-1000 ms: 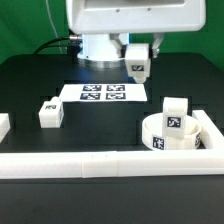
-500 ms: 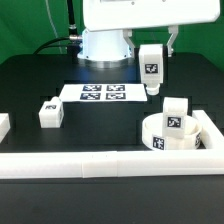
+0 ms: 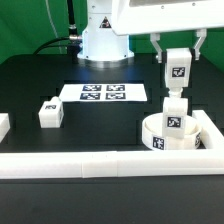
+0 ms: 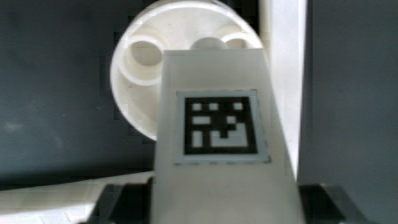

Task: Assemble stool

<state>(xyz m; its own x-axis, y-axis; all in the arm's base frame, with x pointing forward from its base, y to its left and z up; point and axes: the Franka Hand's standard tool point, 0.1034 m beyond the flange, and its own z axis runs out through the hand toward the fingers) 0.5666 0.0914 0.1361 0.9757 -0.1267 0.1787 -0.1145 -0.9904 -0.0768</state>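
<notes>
The leg [image 3: 178,72] clamped in my gripper [image 3: 178,54] now hangs above the seat [image 3: 148,128], no longer near the marker board [image 3: 105,93], so I judge lowering it into a free socket comes next.

Exterior view: the seat [image 3: 150,128] lies at the right, in the corner formed by the front rail [image 3: 90,165] and the side rail [image 3: 211,128]. The first leg [image 3: 177,112] stands upright in the seat. The second leg [image 3: 178,75], clamped in the gripper [image 3: 178,55], hangs just above the first. The marker board [image 3: 103,93] lies behind centre, and the third leg [image 3: 49,113] rests at the left.
</notes>
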